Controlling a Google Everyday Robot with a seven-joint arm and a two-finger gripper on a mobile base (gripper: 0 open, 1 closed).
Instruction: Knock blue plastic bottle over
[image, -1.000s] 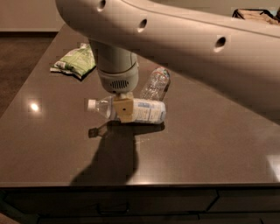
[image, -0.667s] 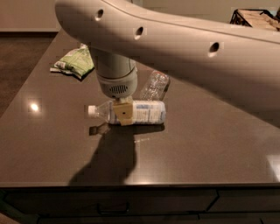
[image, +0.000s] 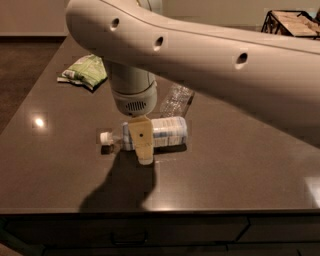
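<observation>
Blue plastic bottle (image: 167, 131) lies on its side near the middle of the dark, glossy table (image: 240, 170), its white cap pointing left and its blue-and-white label facing the camera. At the far left of the table, well apart from it, sits a crumpled green bag (image: 86, 71). The gripper (image: 144, 150) hangs down from the arm's round wrist. It stands in front of the bottle's neck end and hides that part, its tan tip hanging above the table just in front of the bottle. The gripper is open. Just behind the bottle, to the right of the wrist, lies a smaller clear bottle (image: 176, 100). The thick white arm (image: 215, 65) sweeps across the upper right.
</observation>
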